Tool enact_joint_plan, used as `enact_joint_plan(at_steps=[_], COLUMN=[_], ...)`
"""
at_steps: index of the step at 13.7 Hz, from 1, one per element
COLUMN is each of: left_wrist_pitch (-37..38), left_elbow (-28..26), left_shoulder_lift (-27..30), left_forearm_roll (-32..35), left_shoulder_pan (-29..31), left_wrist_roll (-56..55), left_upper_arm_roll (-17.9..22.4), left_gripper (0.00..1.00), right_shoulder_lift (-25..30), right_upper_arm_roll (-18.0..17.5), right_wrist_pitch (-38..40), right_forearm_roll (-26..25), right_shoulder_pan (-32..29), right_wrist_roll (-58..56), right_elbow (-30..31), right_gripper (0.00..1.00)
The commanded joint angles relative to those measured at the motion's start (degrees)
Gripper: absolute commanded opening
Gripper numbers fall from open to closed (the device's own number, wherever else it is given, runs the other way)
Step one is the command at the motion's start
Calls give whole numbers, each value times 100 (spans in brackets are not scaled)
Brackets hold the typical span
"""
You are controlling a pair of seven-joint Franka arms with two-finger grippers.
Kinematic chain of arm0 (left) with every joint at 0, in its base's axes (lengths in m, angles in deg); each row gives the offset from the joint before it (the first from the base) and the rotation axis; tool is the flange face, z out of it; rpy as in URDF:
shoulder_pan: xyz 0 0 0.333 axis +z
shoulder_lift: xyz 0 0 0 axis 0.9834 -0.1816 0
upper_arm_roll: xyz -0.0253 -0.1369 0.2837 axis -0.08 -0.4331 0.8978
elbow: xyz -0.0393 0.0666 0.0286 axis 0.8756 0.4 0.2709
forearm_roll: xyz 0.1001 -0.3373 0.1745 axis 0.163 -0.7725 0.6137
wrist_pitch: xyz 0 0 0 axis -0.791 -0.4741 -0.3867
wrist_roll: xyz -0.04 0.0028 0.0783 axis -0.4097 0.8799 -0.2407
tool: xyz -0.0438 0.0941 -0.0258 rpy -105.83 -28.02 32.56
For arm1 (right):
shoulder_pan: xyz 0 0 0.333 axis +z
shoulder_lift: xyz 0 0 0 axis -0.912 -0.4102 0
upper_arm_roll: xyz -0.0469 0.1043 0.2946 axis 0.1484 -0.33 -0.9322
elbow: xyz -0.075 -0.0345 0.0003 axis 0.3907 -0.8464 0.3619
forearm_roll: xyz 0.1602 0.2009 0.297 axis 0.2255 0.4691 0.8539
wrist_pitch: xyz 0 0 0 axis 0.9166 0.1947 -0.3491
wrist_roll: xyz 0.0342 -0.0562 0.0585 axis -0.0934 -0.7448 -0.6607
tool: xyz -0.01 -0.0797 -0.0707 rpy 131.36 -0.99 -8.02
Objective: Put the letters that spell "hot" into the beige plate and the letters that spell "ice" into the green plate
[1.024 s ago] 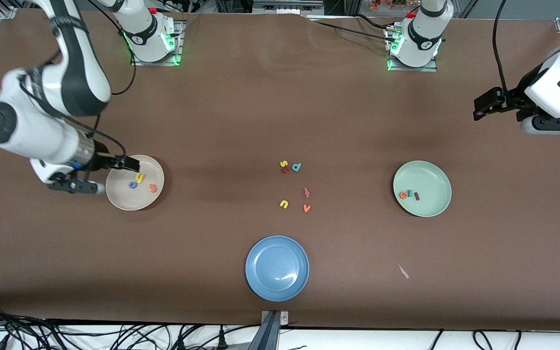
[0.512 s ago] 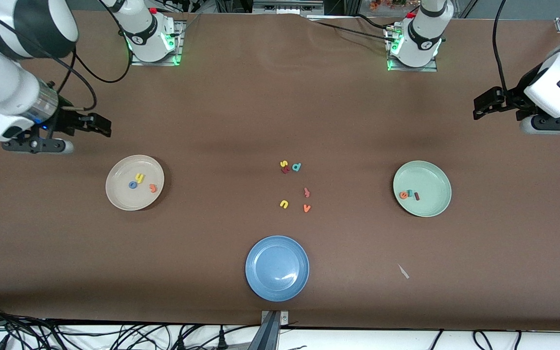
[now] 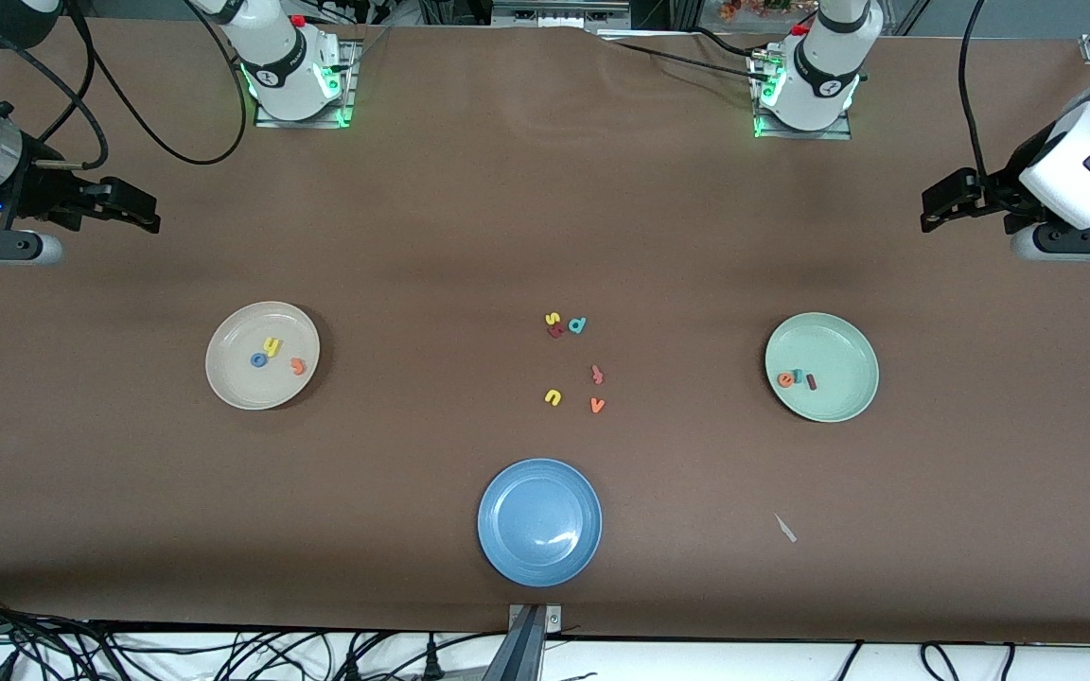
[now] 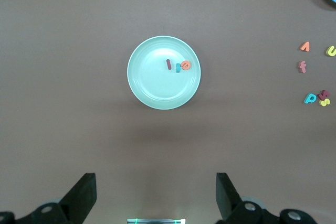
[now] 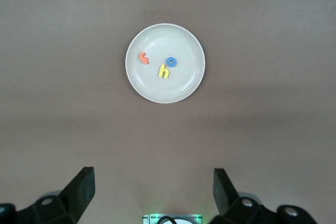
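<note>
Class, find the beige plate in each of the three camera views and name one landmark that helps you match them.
Front view: the beige plate lies toward the right arm's end of the table.
Left wrist view: not in it.
Right wrist view: it sits in the upper middle of the picture.
Shared landmark: the yellow h lying in it.

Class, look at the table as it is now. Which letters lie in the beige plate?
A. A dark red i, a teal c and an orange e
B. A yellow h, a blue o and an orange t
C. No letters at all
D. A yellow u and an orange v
B: the beige plate holds the yellow h, the blue o and the orange t, as the right wrist view also shows.
</note>
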Motion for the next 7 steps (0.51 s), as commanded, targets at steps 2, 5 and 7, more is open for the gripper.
enact_joint_plan(at_steps=[2,5,7], left_wrist_pitch=[93,93,93], left_elbow=[42,42,42], left_shoulder_lift=[65,65,65], left_forearm_roll=[-183,-183,-183], left_shoulder_pan=[14,14,14], left_wrist_roll=[83,92,83], left_upper_arm_roll=[19,28,19], left_gripper=[100,100,100], right_shoulder_lift=[15,-109,-152], right_upper_arm_roll=[19,-7,2], right_wrist_pitch=[154,382,391], right_forearm_roll=[22,31,40], right_shoulder_pan=[-21,-21,-21], right_wrist_roll=[-177,-177,-168], right_elbow=[-145,-471,-445], right_gripper=[100,100,100])
